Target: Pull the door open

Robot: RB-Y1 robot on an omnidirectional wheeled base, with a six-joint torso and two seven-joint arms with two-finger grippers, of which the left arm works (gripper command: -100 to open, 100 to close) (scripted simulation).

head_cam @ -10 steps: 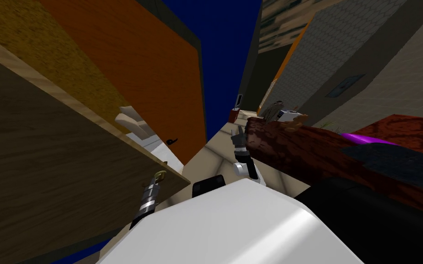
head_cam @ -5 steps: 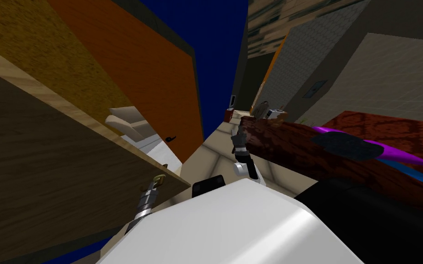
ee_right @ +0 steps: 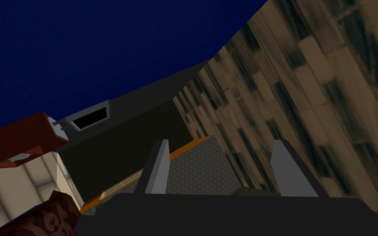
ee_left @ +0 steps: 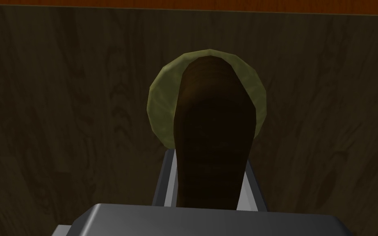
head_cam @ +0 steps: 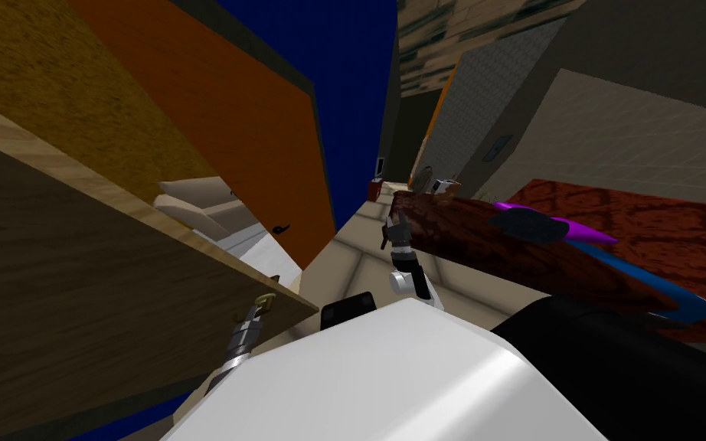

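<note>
1. Handle (ee_left: pixel 212 131): dark brown lever. Its long axis runs from the round olive-green rosette (ee_left: pixel 159 106) back toward the body of the L gripper (ee_left: pixel 208 164). One rounded end lies over the rosette, the other end passes btwn the fingers.
2. L gripper: fingers (ee_left: pixel 168 180) clamped on the lever, one on each flank.
3. Door (head_cam: pixel 76 306): on my left in head view. Broad dark wood-grain panel w/ a paler edge strip, and the handle sits near its free edge, low on the panel.
4. Past the door's edge: cream furniture (head_cam: pixel 198 203) and an orange wall (head_cam: pixel 229 130) w/ a small black lever (head_cam: pixel 281 228).
5. R gripper (head_cam: pixel 395 227): held out ahead over the pale tiled floor (head_cam: pixel 359 260), just beside a red-brown surface (head_cam: pixel 650 222). Fingers apart, nothing btwn them.
6. On that surface: a dark flat item (head_cam: pixel 531 226) lying on a purple item (head_cam: pixel 585 233), w/ a blue strip (head_cam: pixel 635 276) alongside.
</note>
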